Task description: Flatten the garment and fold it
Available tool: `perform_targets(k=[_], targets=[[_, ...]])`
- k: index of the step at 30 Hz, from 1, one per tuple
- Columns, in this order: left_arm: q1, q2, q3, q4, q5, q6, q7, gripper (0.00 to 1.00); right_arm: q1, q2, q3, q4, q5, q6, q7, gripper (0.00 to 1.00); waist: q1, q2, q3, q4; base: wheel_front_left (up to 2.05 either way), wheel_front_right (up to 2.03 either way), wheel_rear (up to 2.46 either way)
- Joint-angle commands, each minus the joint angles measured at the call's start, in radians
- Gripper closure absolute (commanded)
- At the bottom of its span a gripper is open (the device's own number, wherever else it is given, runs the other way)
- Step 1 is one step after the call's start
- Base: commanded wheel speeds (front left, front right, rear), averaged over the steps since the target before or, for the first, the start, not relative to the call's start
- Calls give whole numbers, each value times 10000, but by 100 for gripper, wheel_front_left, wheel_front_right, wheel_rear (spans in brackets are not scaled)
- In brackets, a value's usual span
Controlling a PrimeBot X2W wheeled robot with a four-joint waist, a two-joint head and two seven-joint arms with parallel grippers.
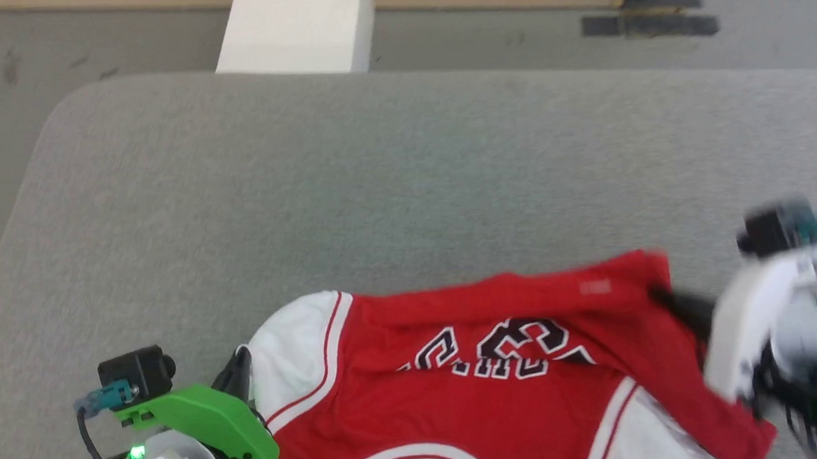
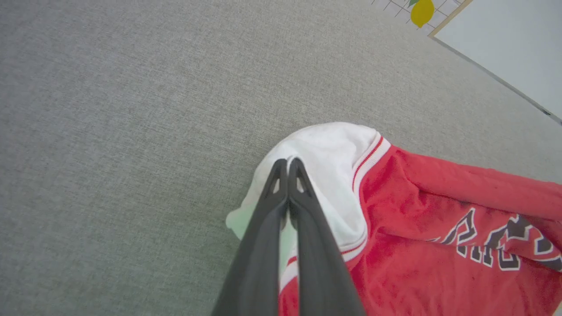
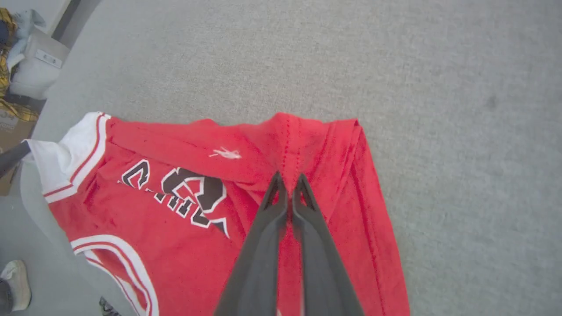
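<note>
Garment (image 1: 460,409): rumpled between the tools
Left tool (image 2: 287,163): clenched on white panel
Right tool (image 3: 290,179): clenched on red fold, likely to stretch flat

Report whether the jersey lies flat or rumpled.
Rumpled. A fold of the jersey lies over the top of its chest lettering, and the fabric along one side is gathered in long ridges.

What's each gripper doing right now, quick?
Left gripper: closed, pinching the white panel of the red thin-fabric sports jersey.
Right gripper: closed, pinching the jersey's red fabric.
</note>
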Motion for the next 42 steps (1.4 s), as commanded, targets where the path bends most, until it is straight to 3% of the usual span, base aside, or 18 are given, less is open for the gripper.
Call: perform_targets(k=[1,6,11,19,24,30,37,42], targets=[[122,25,14,30,-53,61,-17,100,535,187,-209,-333,149,-13,171,100,0,0,-759,-764,0,0,0],[239,23,30,177,-204,-25,-32,100,2522,1064,-768,-1511,896,-13,1025,100,0,0,-1011,-943,0,0,0],[-154,147,58,408,-487,-492,-22,100,2550,1343,-1033,-1922,1365,-13,1746,100,0,0,-1067,-1108,0,0,0],[-3618,921,-36,1892,-582,-1988,343,100,-958,1241,-1484,-982,1037,-13,3152,100,0,0,-263,-1059,0,0,0],[-6501,1157,-87,3256,-411,-2543,515,100,-3949,1415,-1764,-85,242,-13,3415,100,0,0,749,-1018,0,0,0],[-9953,1269,95,4720,-94,-2586,457,100,-7326,1697,-1649,1282,-1077,-13,2659,100,0,0,2079,-1138,0,0,0],[-13571,1551,-17,5861,757,-2415,186,100,-10709,1967,-1660,3118,-2407,-13,786,100,0,0,3388,-1336,0,0,0],[-15485,1783,-163,6385,1472,-2364,-560,100,-12562,2004,-1775,4197,-2709,-13,-837,100,0,0,3860,-1399,0,0,0]])
